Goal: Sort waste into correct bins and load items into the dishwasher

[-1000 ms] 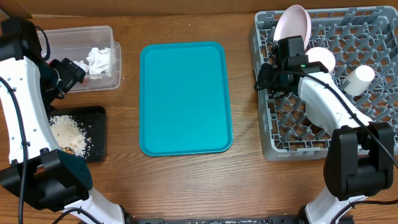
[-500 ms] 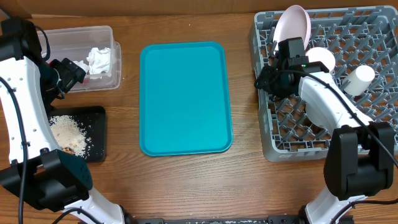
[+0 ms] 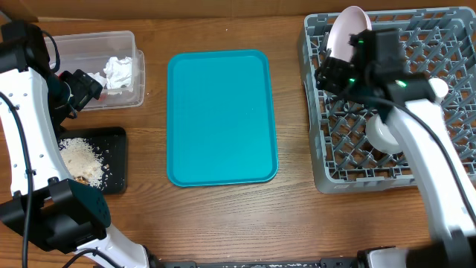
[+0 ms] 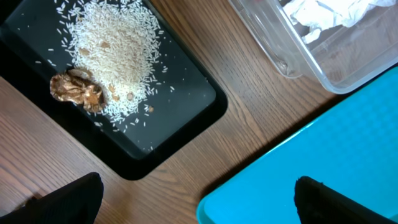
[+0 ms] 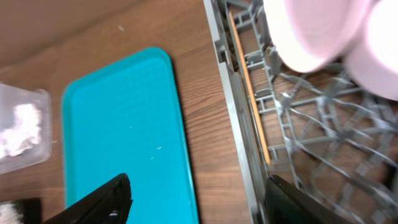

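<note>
The large pinkish plate (image 3: pixel 349 31) (image 5: pixel 311 31) stands upright in the back left corner of the grey dish rack (image 3: pixel 320 160) (image 5: pixel 235 106). A pale cup (image 5: pixel 380 59) stands beside it. My right gripper (image 3: pixel 331 77) (image 5: pixel 199 202) hovers open over the rack's left wall, holding nothing. My left gripper (image 3: pixel 78 89) (image 4: pixel 199 205) is open and empty between the clear tub (image 3: pixel 74 45) (image 4: pixel 283 53) and the black tray (image 3: pixel 115 145) (image 4: pixel 186 102). The tub holds the napkin (image 3: pixel 119 71) (image 4: pixel 329 12). The black tray holds rice crumbs (image 3: pixel 82 158) (image 4: pixel 115 53) and the brown food piece (image 4: pixel 78 90).
A teal tray (image 3: pixel 222 117) (image 4: pixel 323 155) (image 5: pixel 121 124) lies in the middle of the wooden table. A white cup (image 3: pixel 440 88) peeks out behind my right arm in the rack. A cardboard edge runs along the back of the table.
The right gripper has opened and risen off the rack's left side, swinging up and to the right. The left arm has not moved.
</note>
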